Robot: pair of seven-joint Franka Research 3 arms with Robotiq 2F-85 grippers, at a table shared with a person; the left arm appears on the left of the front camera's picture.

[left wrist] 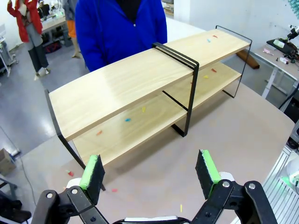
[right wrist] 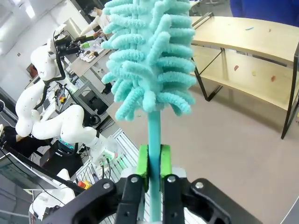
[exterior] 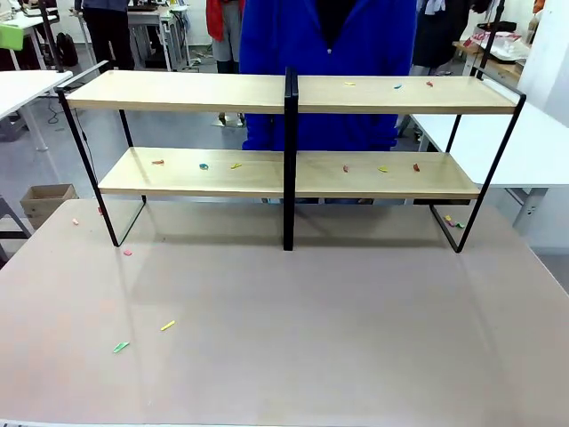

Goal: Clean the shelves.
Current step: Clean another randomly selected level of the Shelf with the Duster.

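On the wrist views, right end effector clamps a teal duster; left end effector gapes toward shelves

A blue-clad person stands; cardboard box on floor.

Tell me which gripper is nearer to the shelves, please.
Left, it seems. The left gripper, open, faces the shelves from close; the right gripper, holding a duster, stands farther off one end.
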